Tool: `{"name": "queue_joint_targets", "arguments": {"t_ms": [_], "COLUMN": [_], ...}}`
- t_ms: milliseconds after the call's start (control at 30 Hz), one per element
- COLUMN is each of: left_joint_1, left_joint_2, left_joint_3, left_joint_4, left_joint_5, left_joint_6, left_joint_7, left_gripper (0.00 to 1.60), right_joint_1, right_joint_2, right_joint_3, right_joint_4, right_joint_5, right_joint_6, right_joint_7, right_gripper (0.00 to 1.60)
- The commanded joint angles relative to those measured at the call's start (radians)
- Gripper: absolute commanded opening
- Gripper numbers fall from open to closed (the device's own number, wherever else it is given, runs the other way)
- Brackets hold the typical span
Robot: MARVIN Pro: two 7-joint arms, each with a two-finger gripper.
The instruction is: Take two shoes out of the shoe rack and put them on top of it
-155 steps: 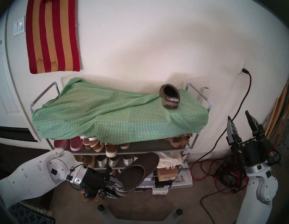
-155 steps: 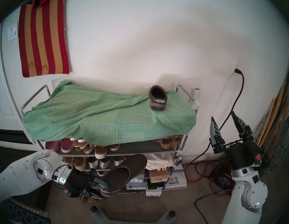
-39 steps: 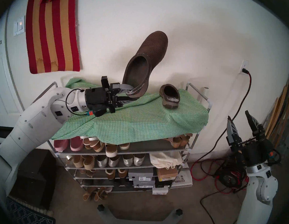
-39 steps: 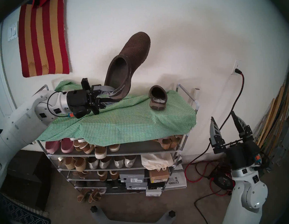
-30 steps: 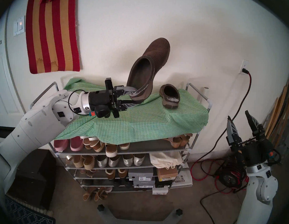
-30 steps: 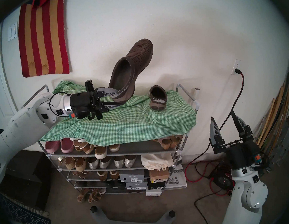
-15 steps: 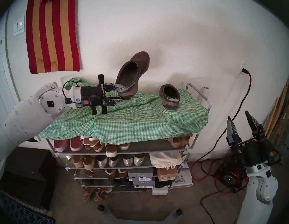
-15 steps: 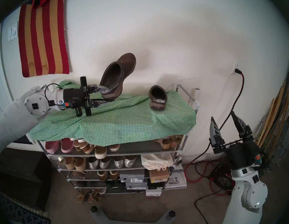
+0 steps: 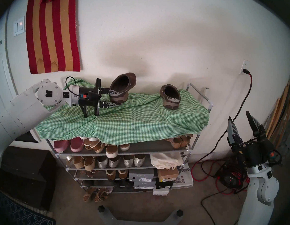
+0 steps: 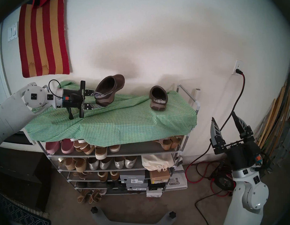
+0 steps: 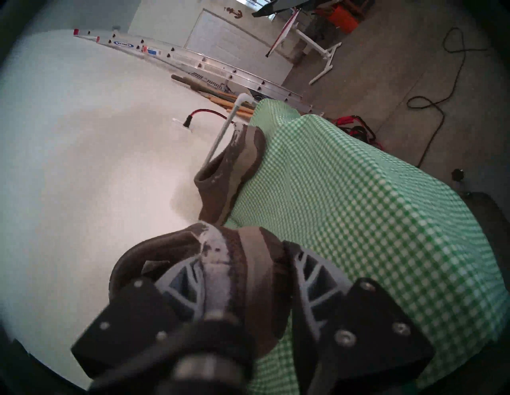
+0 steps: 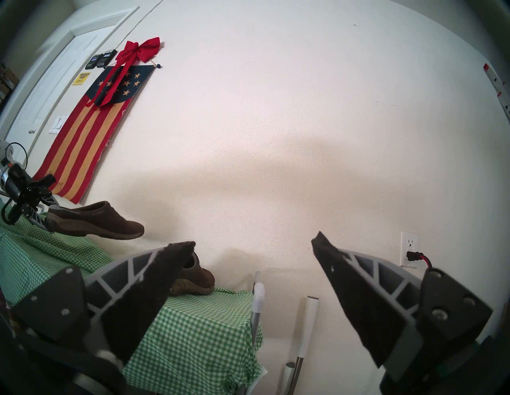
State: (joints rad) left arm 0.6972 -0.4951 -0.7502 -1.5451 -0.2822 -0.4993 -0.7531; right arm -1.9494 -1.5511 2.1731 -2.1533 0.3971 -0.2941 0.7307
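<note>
On the left, the left gripper (image 9: 114, 97) is clamped on the scuffed heel of one dark brown clog (image 9: 123, 87); one finger goes inside the heel opening, the other under the sole, so its tips are hidden. That clog hangs tilted just above the green gingham cloth (image 9: 132, 121); whether its heel brushes the fabric is hard to tell. The cloth hides the top of the shoe rack (image 9: 189, 150). The shelves below hold pink slip-ons (image 9: 76, 144), silver flats (image 9: 129, 160) and shoe boxes (image 9: 141, 176). Farther right, the second clog (image 9: 170, 96) sits on the cloth near the rack's right end. The right gripper (image 9: 239, 118) stands wide, holding nothing.
</note>
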Motion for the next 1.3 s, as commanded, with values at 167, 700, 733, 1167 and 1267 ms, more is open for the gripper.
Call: {"name": "queue_joint_targets", "arguments": {"t_ms": [167,700,733,1167,1267], "left_joint_1": [-0.109,-0.217,-0.224,-0.333,-0.345], "left_joint_2": [0.014,0.112,0.117,0.208,0.221], "left_joint_3": [0.073,0.067,0.061,-0.023,-0.051], "left_joint_4": [-0.029,-0.067,-0.068,-0.045,-0.029], "left_joint_5": [-0.144,-0.346,-0.360,-0.580,-0.647], "left_joint_6": [0.054,0.101,0.106,0.166,0.154], "left_joint_7": [-0.228,-0.546,-0.562,-0.730,-0.730], "left_gripper": [0.00,1.60,1.60,1.60,1.60], "right_joint_1": [0.000,-0.002,-0.002,-0.003,-0.004], "right_joint_2": [0.003,0.006,0.006,0.008,0.009], "right_joint_3": [-0.003,-0.004,-0.004,-0.005,-0.006], "right_joint_4": [-0.004,-0.003,-0.003,-0.003,-0.003], "right_joint_5": [-0.001,0.001,0.001,0.002,0.002], "right_joint_6": [0.001,0.000,0.000,-0.002,-0.002], "right_joint_7": [-0.001,-0.004,-0.004,-0.007,-0.007], "right_gripper": [1.60,1.60,1.60,1.60,1.60]}}
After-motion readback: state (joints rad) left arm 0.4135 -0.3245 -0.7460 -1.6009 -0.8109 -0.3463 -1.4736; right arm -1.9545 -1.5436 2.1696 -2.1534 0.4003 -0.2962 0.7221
